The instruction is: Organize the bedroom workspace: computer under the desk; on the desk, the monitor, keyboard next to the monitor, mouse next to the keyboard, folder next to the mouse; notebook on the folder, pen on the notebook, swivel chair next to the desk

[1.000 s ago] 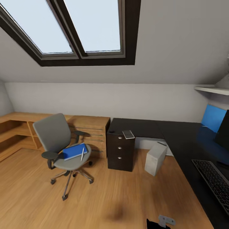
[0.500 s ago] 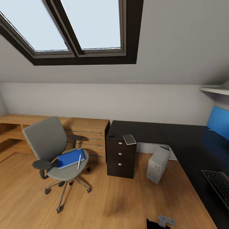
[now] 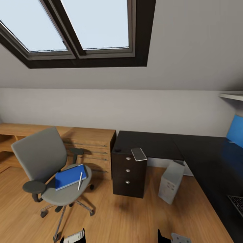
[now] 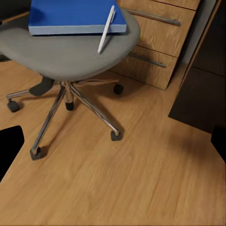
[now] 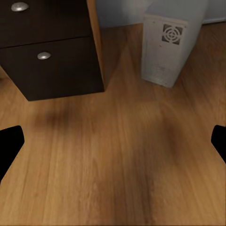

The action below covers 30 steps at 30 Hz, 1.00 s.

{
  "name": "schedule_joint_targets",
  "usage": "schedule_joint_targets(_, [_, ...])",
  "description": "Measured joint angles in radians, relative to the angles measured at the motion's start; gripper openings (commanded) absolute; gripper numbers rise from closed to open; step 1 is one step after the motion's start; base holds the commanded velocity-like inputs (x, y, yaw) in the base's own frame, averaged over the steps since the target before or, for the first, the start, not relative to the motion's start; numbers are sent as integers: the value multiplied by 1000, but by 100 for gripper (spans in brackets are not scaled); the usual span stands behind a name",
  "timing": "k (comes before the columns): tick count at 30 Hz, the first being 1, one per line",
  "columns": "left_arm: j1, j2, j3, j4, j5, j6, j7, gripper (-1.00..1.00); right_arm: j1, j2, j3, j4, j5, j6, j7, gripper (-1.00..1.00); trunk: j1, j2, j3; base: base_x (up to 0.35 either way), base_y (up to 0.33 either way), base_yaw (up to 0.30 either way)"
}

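Flat bright blue folder (image 3: pixel 70 176) lies on grey swivel chair (image 3: pixel 40 156) seat, thin white pen (image 3: pixel 80 181) across its edge. Likely light, stiff, slippery; grip long edge. Both end effectors spread wide, holding nothing. Glossy black counter (image 3: pixel 202 158) well apart, grey-white tower computer (image 3: pixel 171 182) beneath. Wood floor, attic skylight.
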Motion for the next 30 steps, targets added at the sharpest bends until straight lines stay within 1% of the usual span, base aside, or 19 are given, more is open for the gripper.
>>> schedule_joint_targets(5, [0, -1, -1, 0, -1, 7, 0, 100, 0, 0, 0, 0, 0, -2, 0, 100, 0, 0, 0, 320, 0, 0])
schedule_joint_targets(8, [0, -1, -1, 0, -1, 26, 0, 100, 1, 3, 1, 0, 0, -1, 0, 100, 0, 0, 0, 274, 0, 0])
schedule_joint_targets(13, [0, -3, -1, 0, -2, 99, 2, 100, 1, 4, 0, 0, 4, -1, 2, 100, 0, 0, 0, 77, 0, 0])
schedule_joint_targets(14, [0, -7, -5, -4, -4, 119, 2, 100, 0, 5, 6, -7, 7, 0, 0, 100, 1, 0, 0, 4, 0, 0])
schedule_joint_targets(15, [0, -13, -6, -14, -4, 138, 2, 100, -1, 9, 8, -31, 8, 2, -1, 100, 1, 0, 0, 2, 0, 0])
schedule_joint_targets(17, [0, -21, -6, -62, -6, 217, 2, 100, -1, 13, 8, -99, 8, 8, -12, 100, 1, 0, 0, 2, 0, 0])
schedule_joint_targets(22, [0, -21, -5, -63, -5, 218, 2, 100, -1, 13, 6, -101, 7, 8, -12, 100, 1, 0, 0, 2, 0, 0])
schedule_joint_targets(23, [0, -13, 7, -188, -6, 513, 127, 100, -4, 8, 2, -197, 64, 221, -183, 100, 1, 0, 0, 0, 0, 0])
schedule_joint_targets(24, [0, -9, 11, -366, -3, 657, 210, 100, -6, 6, 5, -345, 99, 338, -259, 100, 1, 0, 0, 0, 0, 0])
schedule_joint_targets(25, [0, -6, 15, -594, 4, 737, 283, 100, -9, 6, 6, -537, 127, 431, -308, 100, 1, 0, 0, 0, 0, 0])
schedule_joint_targets(26, [0, -5, 21, -849, 10, 846, 430, 100, -71, 8, 8, -764, 157, 638, -372, 100, 1, 0, 0, 0, 0, 0])
schedule_joint_targets(27, [0, -8, 19, -1068, 10, 872, 480, 100, -202, 8, 8, -824, 160, 727, -384, 100, 0, 0, 1, 0, 0, 0])
schedule_joint_targets(28, [0, -14, 17, -1099, 13, 891, 510, 100, -260, 9, 5, -793, 161, 797, -389, 100, 1, 0, 0, 0, 0, 0])
schedule_joint_targets(29, [0, -18, 17, -1106, 14, 899, 517, 100, -264, 9, 4, -773, 160, 814, -391, 100, 1, 0, 0, 0, 0, 0])
schedule_joint_targets(30, [0, -28, 17, -1116, 15, 915, 525, 100, -309, 9, 2, -732, 161, 837, -392, 100, 1, 0, 0, 0, 0, 0])
